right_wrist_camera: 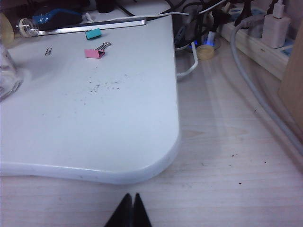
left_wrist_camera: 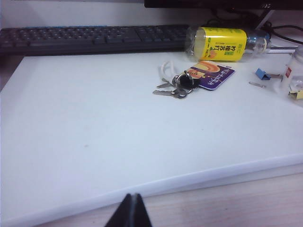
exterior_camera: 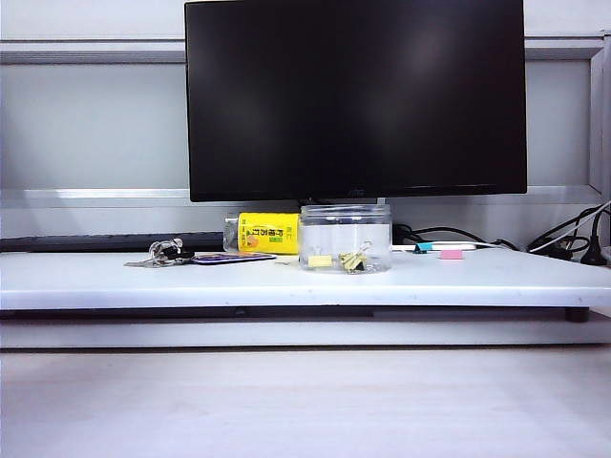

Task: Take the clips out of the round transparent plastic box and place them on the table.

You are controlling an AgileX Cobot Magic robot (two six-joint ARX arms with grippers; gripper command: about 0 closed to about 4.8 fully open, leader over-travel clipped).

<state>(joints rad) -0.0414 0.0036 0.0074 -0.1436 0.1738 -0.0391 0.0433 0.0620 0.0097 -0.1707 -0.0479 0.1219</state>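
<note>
A large dark monitor stands before a pale grey panelled wall. Pale wood-grain desk surface lies in front.

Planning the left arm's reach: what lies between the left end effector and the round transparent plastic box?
In the left wrist view, bare white table, with the silvery bunch of keys just aside; end effector shut; box at the frame's edge.

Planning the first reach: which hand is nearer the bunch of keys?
Left. The left hand, shut, hangs off the white table's front edge with the keys ahead. The right hand, shut, sits just off the table's front right corner; its view shows no keys.
</note>
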